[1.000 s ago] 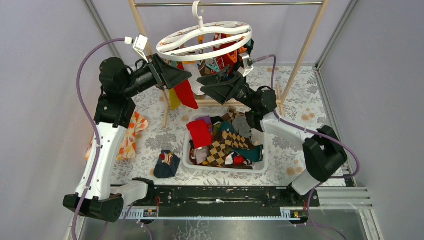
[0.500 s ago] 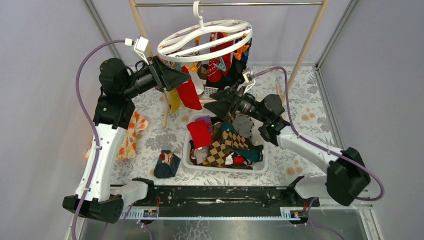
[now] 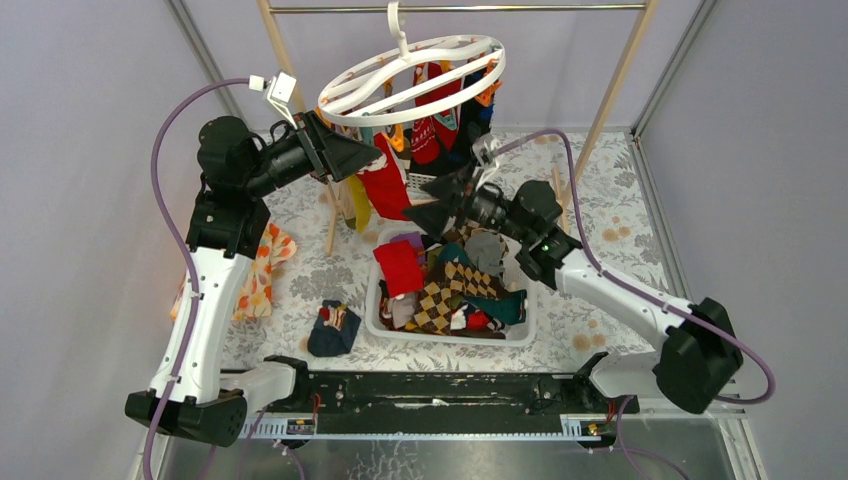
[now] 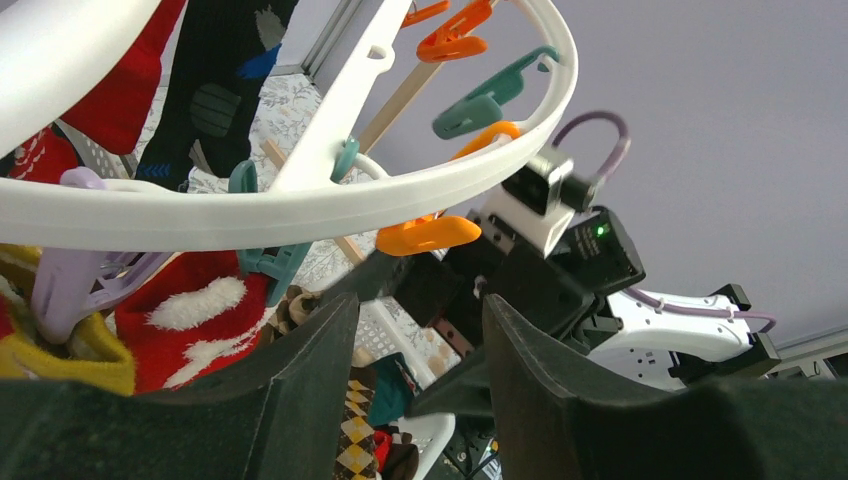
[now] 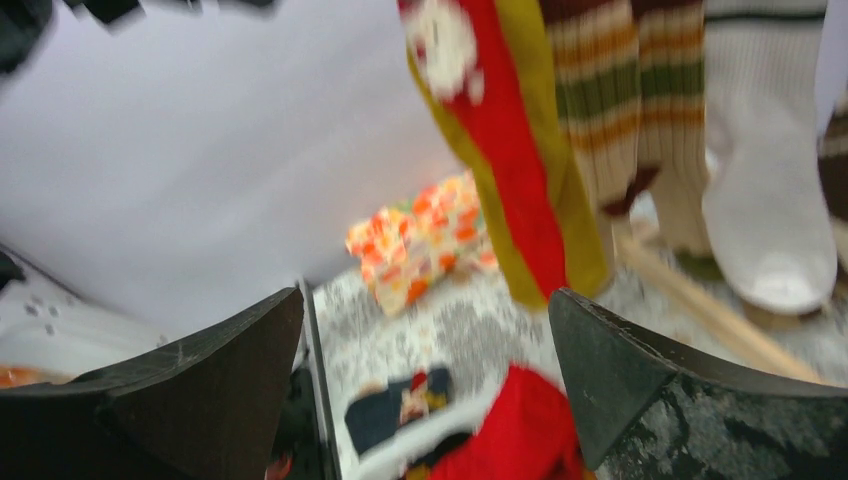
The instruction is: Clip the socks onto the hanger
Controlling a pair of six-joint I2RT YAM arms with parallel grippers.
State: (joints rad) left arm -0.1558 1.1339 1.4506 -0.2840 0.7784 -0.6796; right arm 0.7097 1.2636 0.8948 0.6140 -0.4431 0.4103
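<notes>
One left pincer (image 4: 418, 305) just below hanger (image 4: 300, 205), red sock (image 4: 160, 335) beside

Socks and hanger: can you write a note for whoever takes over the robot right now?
Left pincer: open, empty, just under the hanger ring.
Right pincer: open, empty, by the basket's far edge.
Done: several socks hang clipped, among them a red sock.
Left: pile of socks in the basket, one dark sock on the table. At least one orange clip looks free.

Plain lilac walls (image 3: 90, 200), grey floral table cover (image 3: 610, 215), wooden-framed rack (image 3: 620, 90) with a metal rod (image 3: 300, 9) behind.
</notes>
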